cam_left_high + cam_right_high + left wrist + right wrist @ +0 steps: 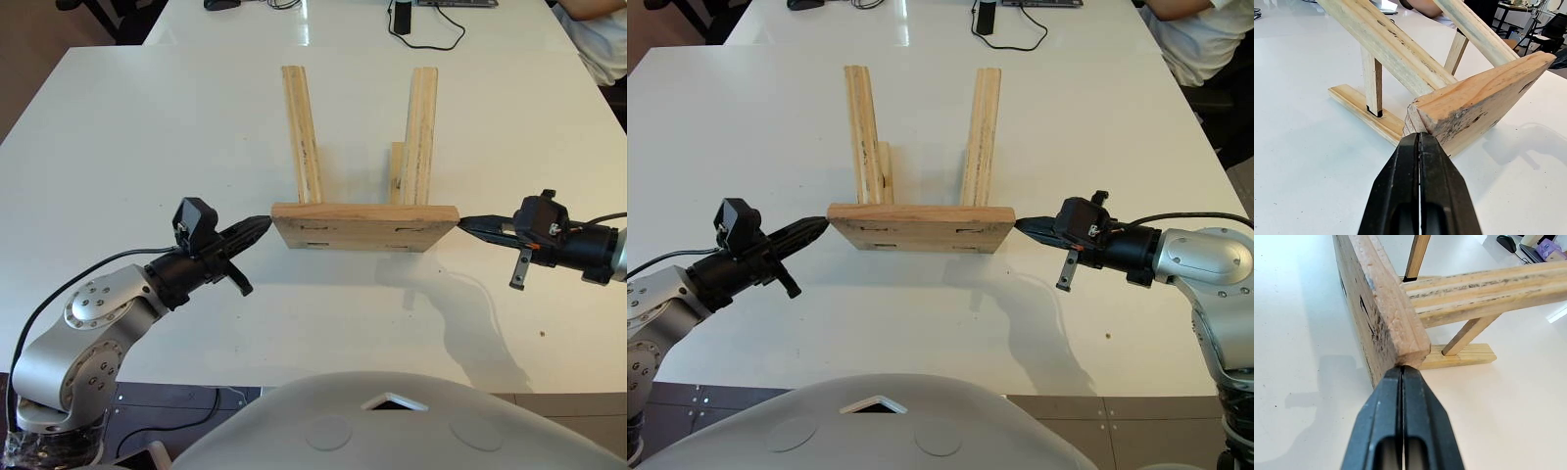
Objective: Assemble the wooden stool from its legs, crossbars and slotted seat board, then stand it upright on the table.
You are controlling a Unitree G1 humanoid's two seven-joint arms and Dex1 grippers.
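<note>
The assembled wooden stool point(364, 227) lies tipped on its side on the white table point(147, 147), its slotted seat board point(921, 226) standing on edge toward me and its legs point(302, 132) pointing away. Short crossbars point(1371, 81) join the legs. My left gripper point(263, 224) is shut, its black tip pressed against the seat board's left end point(1422, 120). My right gripper point(1021, 224) is also shut, its tip touching the board's right end point(1400, 340). Neither gripper holds anything; the board sits between the two tips.
A black cable and a small dark device point(402, 18) lie at the table's far edge. A person's sleeve point(598, 39) shows at the far right corner. Open tabletop surrounds the stool on all sides.
</note>
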